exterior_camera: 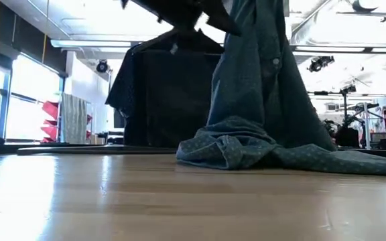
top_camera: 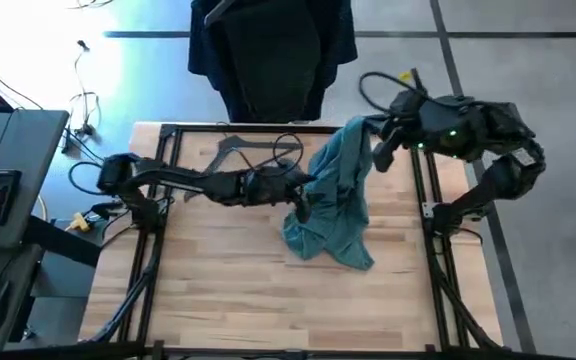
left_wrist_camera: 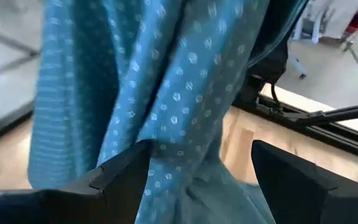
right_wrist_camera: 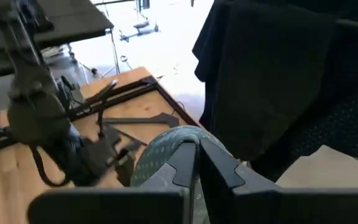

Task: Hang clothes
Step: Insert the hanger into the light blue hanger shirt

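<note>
Teal shirt (top_camera: 332,205) half on counter (top_camera: 218,290) – bottom in heap, top held up. Left hand (left_wrist_camera: 197,171) open around shirt's middle. Right hand (right_wrist_camera: 196,163) pinched shut on top. Hanger (top_camera: 253,155) bare on counter. Behind – dark clothes (top_camera: 268,50) already hung. Teal one left.

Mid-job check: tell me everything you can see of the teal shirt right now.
The teal shirt is limp blue-green fabric printed with small pale dots, a button showing in the low view. Its top is lifted and pinched in the right gripper, whose fingers are shut on a fold. From there it hangs down in folds, and its lower part lies crumpled on the wooden table right of centre. The left gripper is at its hanging side, fingers open with cloth between them.
</note>
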You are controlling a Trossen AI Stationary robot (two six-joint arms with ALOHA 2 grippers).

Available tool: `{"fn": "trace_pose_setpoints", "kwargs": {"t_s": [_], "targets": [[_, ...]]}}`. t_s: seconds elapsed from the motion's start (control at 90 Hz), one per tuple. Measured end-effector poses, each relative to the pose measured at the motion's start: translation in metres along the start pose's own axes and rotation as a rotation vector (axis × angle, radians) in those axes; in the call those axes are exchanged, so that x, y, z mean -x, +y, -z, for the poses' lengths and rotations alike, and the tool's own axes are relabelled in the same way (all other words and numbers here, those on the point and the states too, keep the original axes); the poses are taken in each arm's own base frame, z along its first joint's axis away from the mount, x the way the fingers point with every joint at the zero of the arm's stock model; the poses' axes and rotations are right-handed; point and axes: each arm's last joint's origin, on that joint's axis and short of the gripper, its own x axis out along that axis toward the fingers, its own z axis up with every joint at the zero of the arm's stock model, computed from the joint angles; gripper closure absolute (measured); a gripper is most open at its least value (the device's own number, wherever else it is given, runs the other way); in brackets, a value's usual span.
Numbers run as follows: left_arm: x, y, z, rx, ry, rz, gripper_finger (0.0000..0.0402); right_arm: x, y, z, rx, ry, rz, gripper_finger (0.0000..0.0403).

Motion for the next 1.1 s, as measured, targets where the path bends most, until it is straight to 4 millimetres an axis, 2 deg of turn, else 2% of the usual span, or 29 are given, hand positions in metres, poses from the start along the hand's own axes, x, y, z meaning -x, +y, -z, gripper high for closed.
{"fn": "trace_pose_setpoints", "kwargs": {"t_s": [0.178,0.256,0.333,0.456,0.522,0.611,0.711,0.8,0.867,0.922,0.967,1.033,1.1], "targets": [[-0.033,0.009,0.016,0.051,-0.016,-0.099,0.0148,0.003,-0.002,0.000,0.025,-0.001,-0.004,0.0403],[-0.041,0.012,0.017,0.074,-0.008,-0.107,0.0169,0.002,-0.001,0.001,0.034,0.012,-0.005,0.0403],[-0.044,0.013,0.013,0.092,0.013,-0.092,0.0223,0.001,-0.001,0.002,0.038,0.021,-0.002,0.0403],[-0.042,0.012,-0.003,0.084,0.072,-0.029,0.0361,0.002,-0.002,0.003,0.032,0.022,-0.002,0.0403],[-0.037,0.009,-0.016,0.091,0.112,0.040,0.0386,0.005,-0.004,0.004,0.031,0.024,-0.003,0.0403],[-0.015,-0.002,-0.045,0.079,0.163,0.206,0.0397,0.014,-0.011,0.008,-0.008,0.053,-0.019,0.0403],[0.030,-0.024,-0.083,0.062,0.248,0.509,0.0400,0.025,-0.017,0.018,-0.071,0.163,-0.137,0.0403],[0.079,-0.040,-0.108,0.086,0.373,0.826,0.0401,0.033,-0.014,0.024,-0.142,0.314,-0.390,0.0403],[0.113,-0.047,-0.122,0.095,0.389,0.934,0.0401,0.036,-0.004,0.023,-0.166,0.391,-0.646,0.0403],[0.136,-0.047,-0.132,0.079,0.339,0.912,0.0401,0.037,0.006,0.017,-0.144,0.366,-0.818,0.0403],[0.151,-0.043,-0.137,0.056,0.297,0.838,0.0401,0.033,0.014,0.014,-0.109,0.329,-0.873,0.0403],[0.163,-0.032,-0.134,0.020,0.310,0.650,0.0401,0.018,0.017,0.016,-0.103,0.334,-0.809,0.0403],[0.166,-0.019,-0.124,-0.011,0.385,0.419,0.0401,-0.008,0.016,0.026,-0.146,0.414,-0.688,0.0403]]}}
